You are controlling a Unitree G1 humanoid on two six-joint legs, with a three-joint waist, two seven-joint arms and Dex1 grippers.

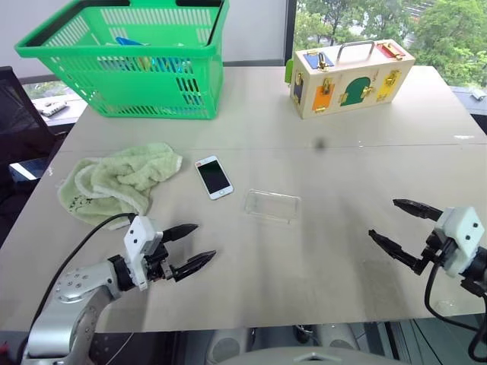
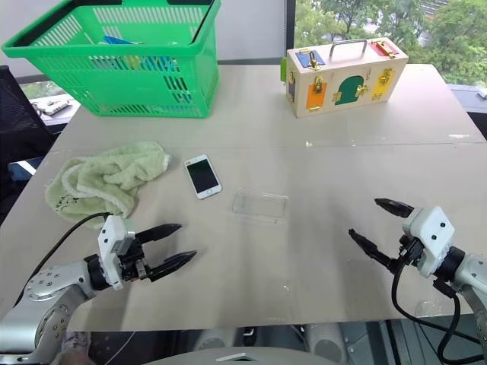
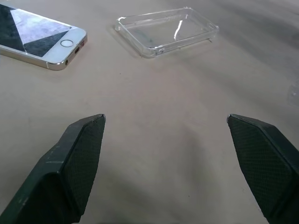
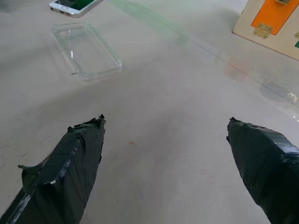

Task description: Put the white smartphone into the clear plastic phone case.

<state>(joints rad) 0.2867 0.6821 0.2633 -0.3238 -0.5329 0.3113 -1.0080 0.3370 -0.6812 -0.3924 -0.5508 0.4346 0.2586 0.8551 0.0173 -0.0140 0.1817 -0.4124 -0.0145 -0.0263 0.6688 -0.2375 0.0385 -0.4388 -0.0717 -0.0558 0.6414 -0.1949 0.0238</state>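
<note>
Tabletop scene, nothing started yet: phone lying beside the empty clear case, left pincer and right pincer both spread wide, holding nothing.

One smartphone, one case.

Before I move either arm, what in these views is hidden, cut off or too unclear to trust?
- Green basket: its contents are screened by the mesh walls in the head views, and its top is cut by the frame edge.
- White smartphone: its far end is cut off by the left wrist view's edge; in the right wrist view just one end shows.
- Clear plastic phone case: faint in the head views; the cutout side is unclear.
</note>
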